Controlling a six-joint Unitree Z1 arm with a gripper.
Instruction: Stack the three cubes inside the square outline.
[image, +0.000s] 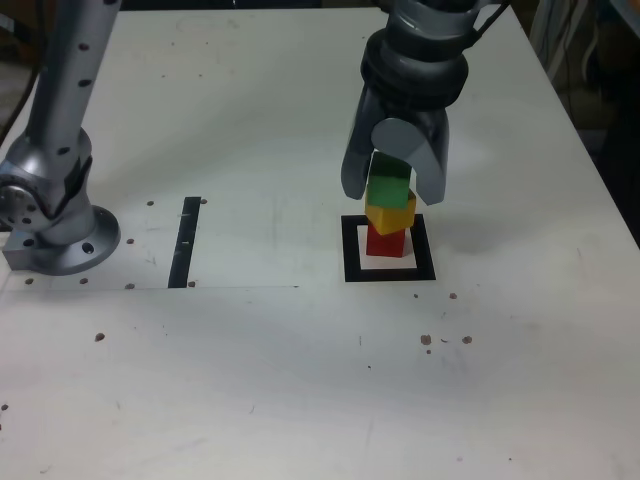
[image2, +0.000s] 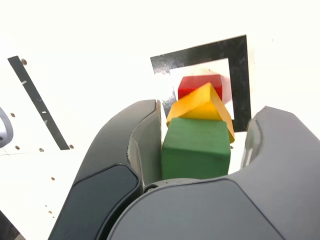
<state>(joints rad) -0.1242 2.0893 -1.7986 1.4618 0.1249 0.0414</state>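
From where I'm standing, the job looks all but finished. The red cube (image: 385, 241) sits inside the square outline (image: 352, 249), down on the bench (image: 250, 380), with a margin of white showing round it. The yellow cube (image: 391, 216) rests on top of the red one, turned at an angle to it (a bit of a jaunty twist, that), and the green cube (image: 389, 181) is uppermost, lined up differently again from the yellow. So all three are in one column over the frame, red, yellow, green, which is the whole of what was asked as far as placing goes. The gripper (image2: 202, 142) is open around the green cube, its two jaws standing off to either side; in the wrist view there is a gap on one side, wide and plain, while on the other the jaw is so near the cube that I can't tell whether they touch. I'd judge the green one has been let go. What's left, to my mind, is only for the arm (image: 415, 55) to get clear, straight up and gently, because a brush from that nearer jaw could tip the crooked pile.
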